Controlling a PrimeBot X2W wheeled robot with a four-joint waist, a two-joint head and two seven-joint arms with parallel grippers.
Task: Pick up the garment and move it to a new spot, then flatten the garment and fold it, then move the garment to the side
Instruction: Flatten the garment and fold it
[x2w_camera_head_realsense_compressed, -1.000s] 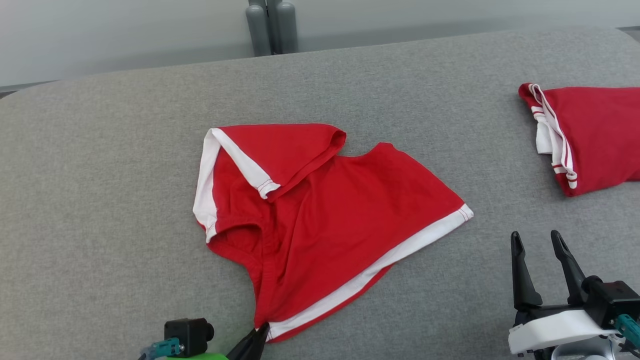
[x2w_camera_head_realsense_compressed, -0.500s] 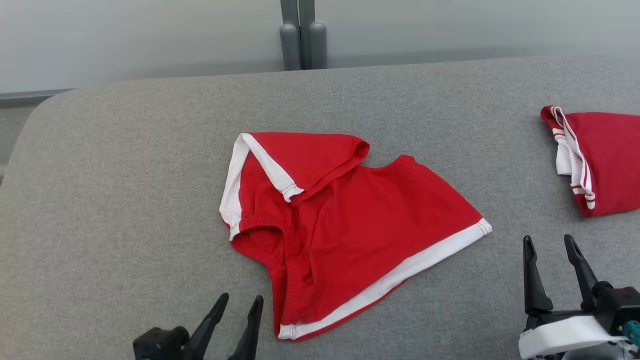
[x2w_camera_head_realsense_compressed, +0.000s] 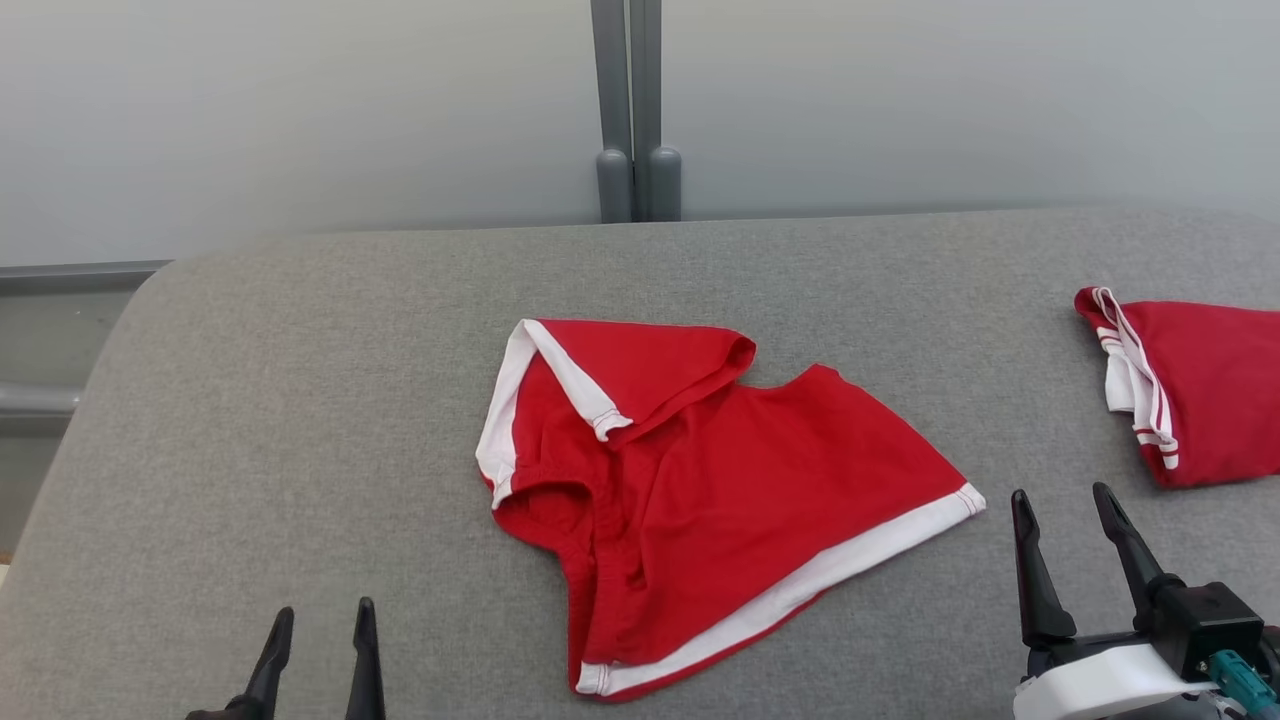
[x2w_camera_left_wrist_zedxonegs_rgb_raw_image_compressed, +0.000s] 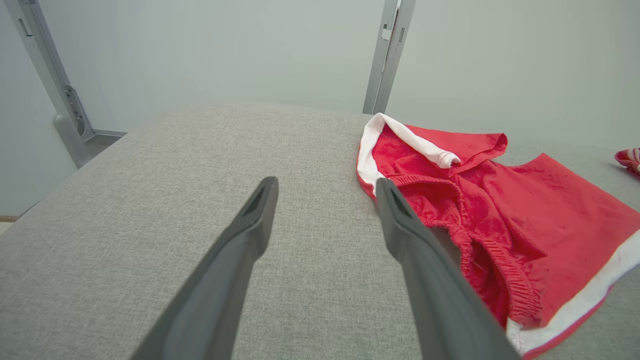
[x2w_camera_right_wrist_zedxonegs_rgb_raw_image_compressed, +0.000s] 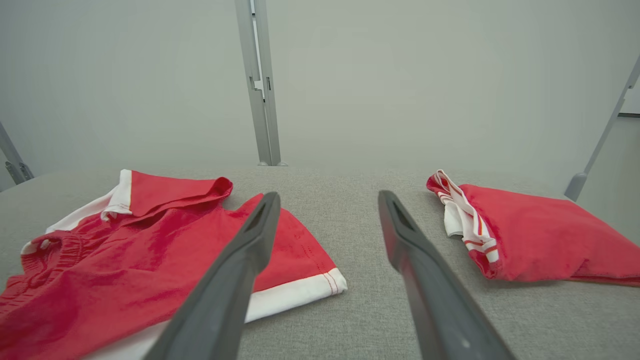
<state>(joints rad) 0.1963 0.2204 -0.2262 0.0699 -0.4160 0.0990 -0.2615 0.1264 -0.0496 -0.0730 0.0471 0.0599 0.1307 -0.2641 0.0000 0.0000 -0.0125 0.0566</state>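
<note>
The garment (x2w_camera_head_realsense_compressed: 720, 500), red shorts with white trim, lies crumpled on the grey table (x2w_camera_head_realsense_compressed: 300, 400), one leg folded over at the back left; it also shows in the left wrist view (x2w_camera_left_wrist_zedxonegs_rgb_raw_image_compressed: 500, 210) and the right wrist view (x2w_camera_right_wrist_zedxonegs_rgb_raw_image_compressed: 150, 235). My left gripper (x2w_camera_head_realsense_compressed: 320, 625) stands open at the lower left, apart from the garment, nothing between its fingers (x2w_camera_left_wrist_zedxonegs_rgb_raw_image_compressed: 250, 235). My right gripper (x2w_camera_head_realsense_compressed: 1065, 510) stands open at the lower right, just right of the garment's white hem, its fingers (x2w_camera_right_wrist_zedxonegs_rgb_raw_image_compressed: 250, 250) holding nothing.
A second red garment (x2w_camera_head_realsense_compressed: 1200, 390) with white stripes lies folded at the table's right edge, also in the right wrist view (x2w_camera_right_wrist_zedxonegs_rgb_raw_image_compressed: 530, 240). A grey post (x2w_camera_head_realsense_compressed: 635, 110) rises behind the table against a pale wall. The table's left corner is rounded.
My left gripper let go of the garment's lower corner, opened and drew back to the left. The camera tilted up, shifting the whole picture down. The right gripper stayed open.
</note>
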